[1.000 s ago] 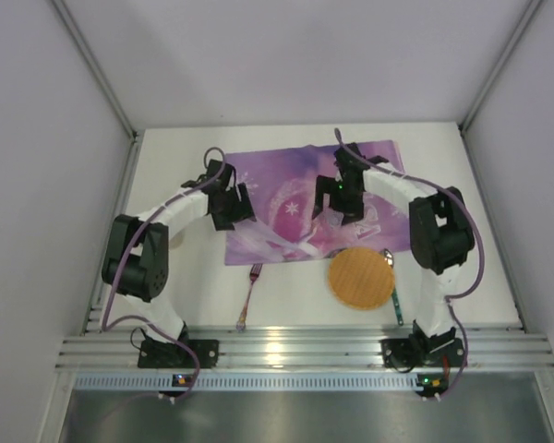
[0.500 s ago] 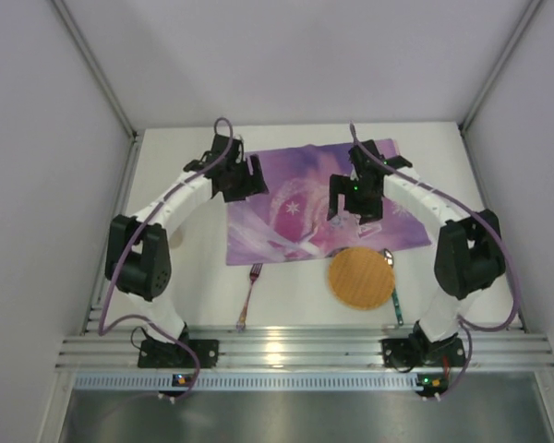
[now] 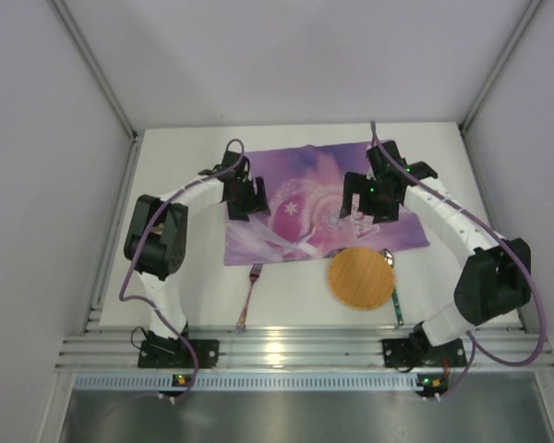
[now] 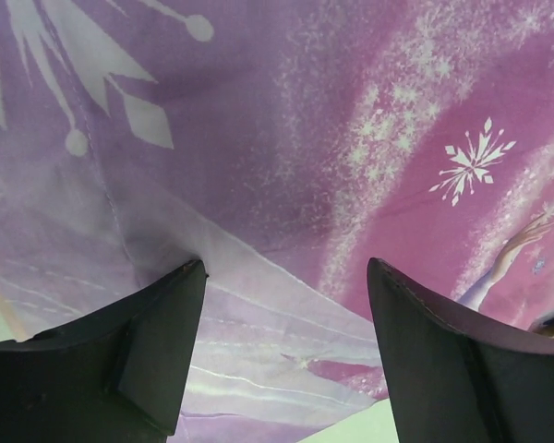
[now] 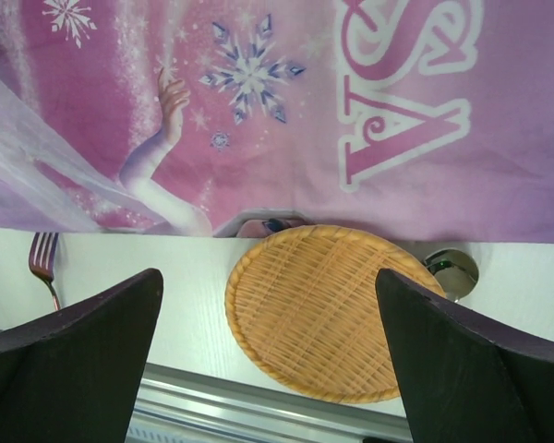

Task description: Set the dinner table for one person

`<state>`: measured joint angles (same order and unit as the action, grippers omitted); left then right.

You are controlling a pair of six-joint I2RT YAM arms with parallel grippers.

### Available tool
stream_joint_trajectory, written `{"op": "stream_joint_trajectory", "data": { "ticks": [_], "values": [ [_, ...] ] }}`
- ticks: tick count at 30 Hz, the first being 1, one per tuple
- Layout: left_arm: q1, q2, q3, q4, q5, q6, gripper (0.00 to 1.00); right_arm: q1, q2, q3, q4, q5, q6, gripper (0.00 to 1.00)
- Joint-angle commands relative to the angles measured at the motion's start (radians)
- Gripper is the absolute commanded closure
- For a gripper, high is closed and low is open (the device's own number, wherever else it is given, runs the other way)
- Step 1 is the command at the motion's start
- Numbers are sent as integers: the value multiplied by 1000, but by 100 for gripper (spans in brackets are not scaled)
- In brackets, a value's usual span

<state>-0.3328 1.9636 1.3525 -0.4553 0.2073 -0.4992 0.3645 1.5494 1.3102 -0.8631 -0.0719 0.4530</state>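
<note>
1. Nearest the rail, a fork, a round woven mat and a spoon lie on the white dinner table.
2. Beyond them, a wrinkled purple placemat covers the table's middle.
3. Above its left side the left gripper hangs with jaws apart, empty; above its right side the right gripper gapes wide, also empty.

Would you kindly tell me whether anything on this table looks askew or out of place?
The purple placemat lies slightly rotated on the dinner table, creased at its near-left corner. The woven plate sits mostly off it, by its near edge.
</note>
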Motion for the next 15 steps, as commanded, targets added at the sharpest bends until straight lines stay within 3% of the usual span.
{"op": "stream_joint_trajectory", "data": {
  "ticks": [1, 7, 15],
  "values": [
    [66, 11, 11, -63, -72, 82, 23, -27, -64, 18, -16, 23, -8, 0],
    [146, 32, 49, -82, -83, 111, 23, -35, -80, 11, -33, 23, -23, 0],
    [152, 47, 157, -125, -66, 120, 23, -44, -86, 15, -40, 20, -31, 0]
  ]
}}
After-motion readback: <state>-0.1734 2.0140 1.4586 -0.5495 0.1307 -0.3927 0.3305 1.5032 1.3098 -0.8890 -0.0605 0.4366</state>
